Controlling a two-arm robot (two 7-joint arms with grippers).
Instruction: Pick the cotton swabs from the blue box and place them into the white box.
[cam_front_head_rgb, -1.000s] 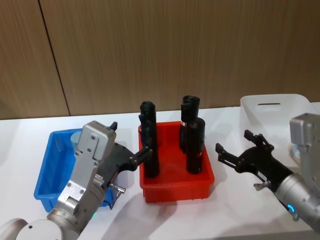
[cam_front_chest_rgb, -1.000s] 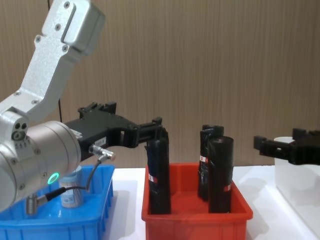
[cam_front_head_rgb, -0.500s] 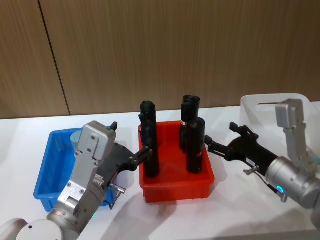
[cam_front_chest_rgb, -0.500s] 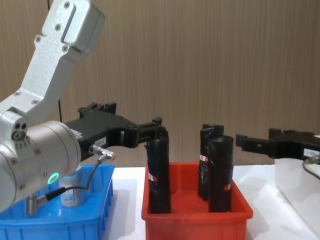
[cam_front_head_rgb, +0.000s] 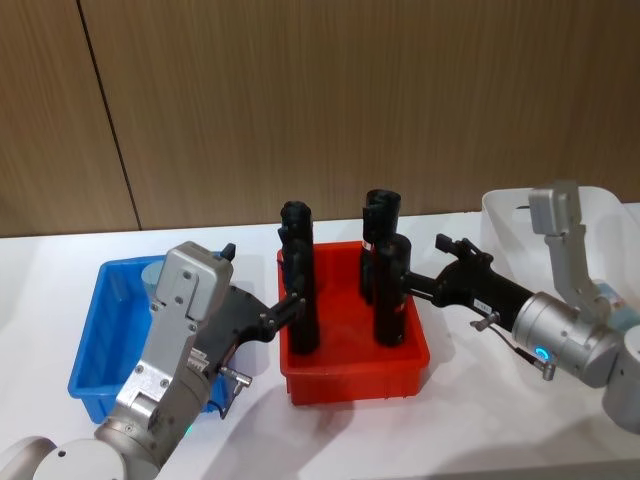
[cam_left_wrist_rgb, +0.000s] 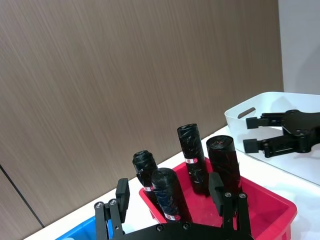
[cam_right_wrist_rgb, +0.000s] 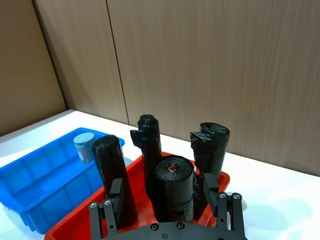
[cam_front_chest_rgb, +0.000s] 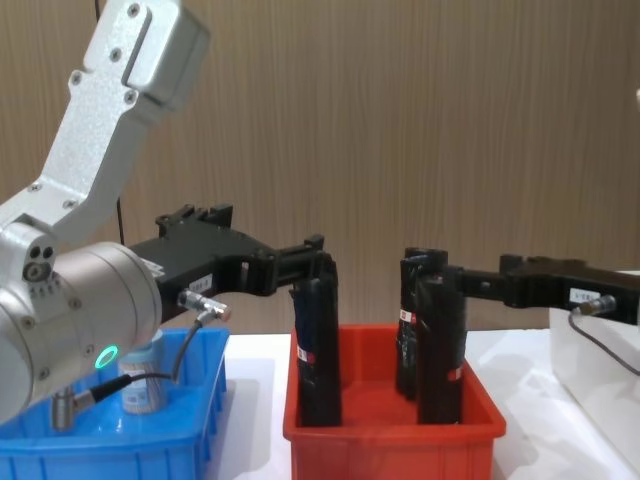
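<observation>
Cotton swabs (cam_right_wrist_rgb: 84, 147) are sitting at the blue box's (cam_front_head_rgb: 105, 345) far end while the right gripper (cam_front_head_rgb: 432, 272), jaws apart, is reaching over the red bin (cam_front_head_rgb: 352, 370), needing to clear 4 black rolls (cam_front_head_rgb: 390, 292).

Red bin (cam_front_head_rgb: 350, 375) centre of white table (cam_front_head_rgb: 400, 440); four black rolls (cam_front_head_rgb: 390, 295) upright inside; wood-panel wall (cam_front_head_rgb: 300, 100) behind.

We see that the right gripper (cam_front_head_rgb: 425, 272) has moved leftward from beside the white box (cam_front_head_rgb: 610, 215). A second ago it was well apart from the red bin (cam_front_head_rgb: 355, 375); now its open fingers reach over the bin's right edge, near the black roll (cam_front_head_rgb: 390, 292) standing there.
</observation>
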